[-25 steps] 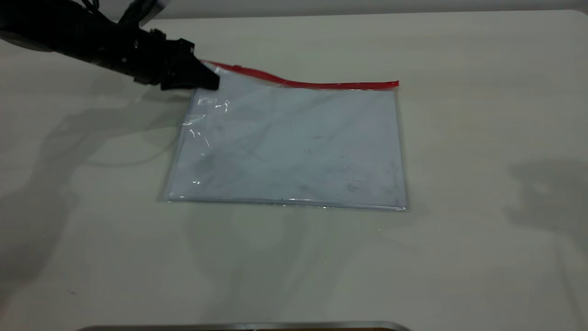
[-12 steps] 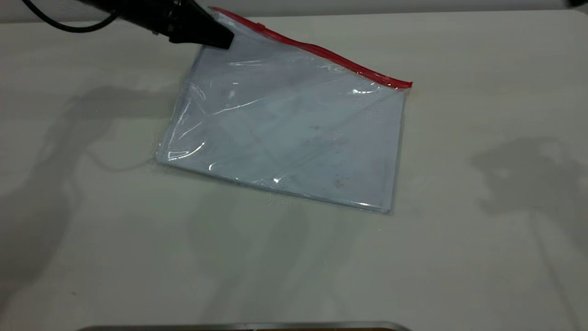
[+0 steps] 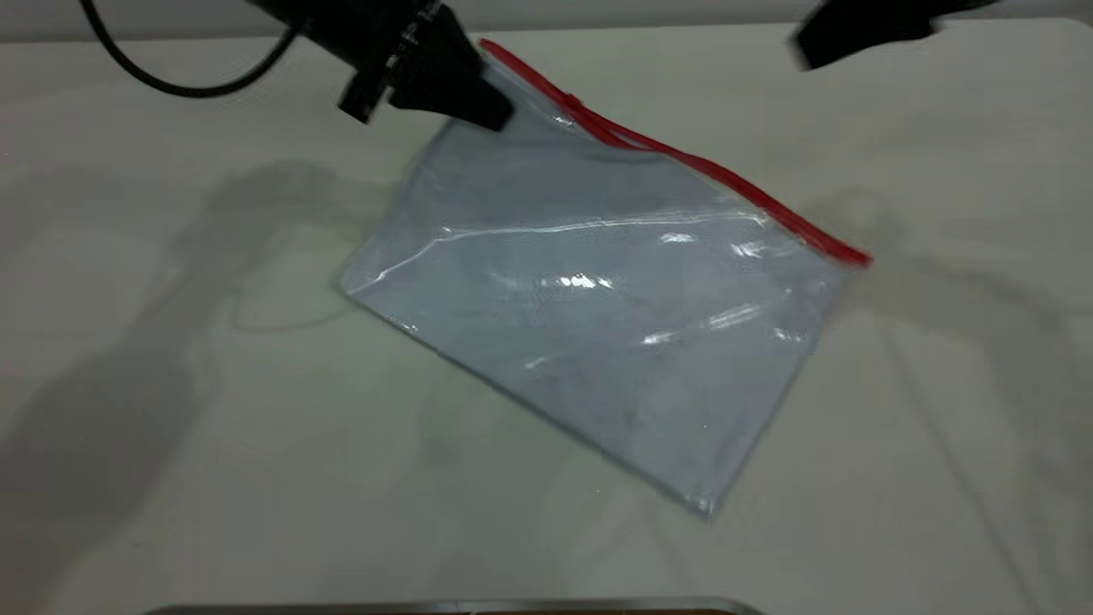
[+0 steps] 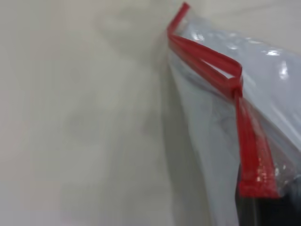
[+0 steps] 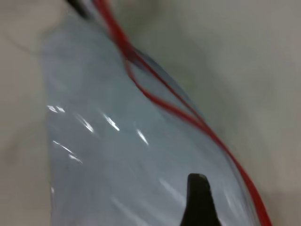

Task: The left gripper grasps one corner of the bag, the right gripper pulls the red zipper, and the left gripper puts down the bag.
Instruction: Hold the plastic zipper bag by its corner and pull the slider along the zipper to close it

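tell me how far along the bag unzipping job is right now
Done: the left gripper is shut on the corner of the bag and holds it off the table. In hand: the right gripper hangs above the bag's far end, not touching the red zipper. Left: pulling the zipper, then putting the bag down.

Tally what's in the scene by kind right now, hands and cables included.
Black robot hands: 2, the left hand shut on the pouch's red-strip corner, the right hand at the far right.
Clear bluish plastic pouches with a red zipper strip: 1, the bag, lifted at one corner.
Black cables: 1, the cable on the left arm.
Total: 4.
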